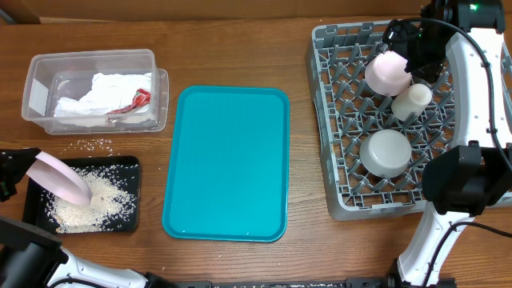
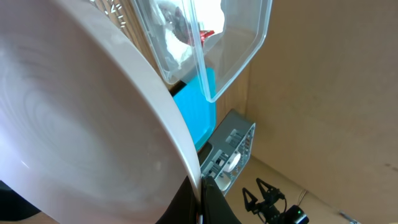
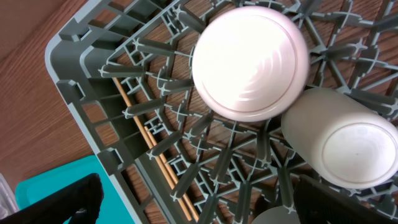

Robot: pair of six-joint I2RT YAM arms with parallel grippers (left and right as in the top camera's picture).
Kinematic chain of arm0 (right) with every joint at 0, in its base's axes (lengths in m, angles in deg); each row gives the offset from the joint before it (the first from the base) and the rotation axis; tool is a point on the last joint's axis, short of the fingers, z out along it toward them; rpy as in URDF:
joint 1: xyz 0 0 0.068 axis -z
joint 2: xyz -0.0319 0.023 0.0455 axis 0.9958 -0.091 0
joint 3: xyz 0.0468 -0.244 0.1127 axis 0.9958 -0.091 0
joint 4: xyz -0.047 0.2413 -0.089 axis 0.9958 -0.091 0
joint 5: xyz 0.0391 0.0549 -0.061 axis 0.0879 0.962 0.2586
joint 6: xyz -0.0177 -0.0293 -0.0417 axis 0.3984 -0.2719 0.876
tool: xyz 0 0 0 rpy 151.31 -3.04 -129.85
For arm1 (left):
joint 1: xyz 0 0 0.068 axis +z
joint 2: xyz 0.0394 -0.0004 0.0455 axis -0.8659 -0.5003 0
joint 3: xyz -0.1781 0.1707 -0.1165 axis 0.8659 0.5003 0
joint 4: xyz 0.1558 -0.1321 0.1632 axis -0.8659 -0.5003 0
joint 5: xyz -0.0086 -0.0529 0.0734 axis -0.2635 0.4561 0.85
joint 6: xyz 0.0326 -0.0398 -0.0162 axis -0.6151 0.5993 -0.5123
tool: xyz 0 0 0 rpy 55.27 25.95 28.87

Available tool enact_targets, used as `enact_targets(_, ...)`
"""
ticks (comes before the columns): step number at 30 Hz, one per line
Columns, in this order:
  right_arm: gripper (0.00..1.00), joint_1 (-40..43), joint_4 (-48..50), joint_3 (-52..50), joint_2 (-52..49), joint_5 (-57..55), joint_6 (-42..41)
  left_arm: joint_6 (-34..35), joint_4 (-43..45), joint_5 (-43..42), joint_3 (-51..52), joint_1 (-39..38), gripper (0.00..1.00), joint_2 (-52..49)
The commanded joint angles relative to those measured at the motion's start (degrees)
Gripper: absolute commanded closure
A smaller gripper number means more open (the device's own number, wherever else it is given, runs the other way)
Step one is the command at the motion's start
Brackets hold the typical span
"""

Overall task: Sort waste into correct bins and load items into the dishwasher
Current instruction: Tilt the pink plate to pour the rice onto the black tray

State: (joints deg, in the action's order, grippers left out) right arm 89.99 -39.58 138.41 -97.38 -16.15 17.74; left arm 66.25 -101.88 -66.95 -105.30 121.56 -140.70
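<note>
While the left gripper [image 1: 22, 168] is clamped on its far-left rim, the pale pink plate [image 1: 62, 179] tilts steeply over the black tray [image 1: 130, 170] at near left, its long axis running far-left to near-right and its low edge among the rice crumbs [image 1: 96, 206]. It looks stiff, smooth, slippery and breakable, so grip the rim firmly. Far right, the right gripper [image 3: 196, 193] has its fingers apart over the upturned pink bowl [image 3: 250, 59] in the dish rack [image 3: 68, 65].

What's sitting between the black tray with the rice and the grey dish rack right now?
The flat teal tray lies between the black tray and the dish rack, apart from both; the overhead view shows it.
</note>
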Motion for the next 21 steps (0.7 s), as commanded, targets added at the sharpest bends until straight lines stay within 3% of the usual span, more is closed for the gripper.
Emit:
enact_targets(1, 0.00, 0.13, 0.17, 1.62, 0.70, 0.33, -0.26, -1.97, -0.20, 0.04, 0.81, -0.96, 0.96, 1.73)
enact_targets(5, 0.00, 0.13, 0.17, 1.62, 0.70, 0.33, -0.26, -4.28, -0.24, -5.62, 1.66, -1.20, 0.96, 2.16)
enact_targets(21, 0.00, 0.13, 0.17, 1.62, 0.70, 0.33, -0.26, -2.64, -0.24, -2.69, 2.54, -1.90, 0.96, 1.84)
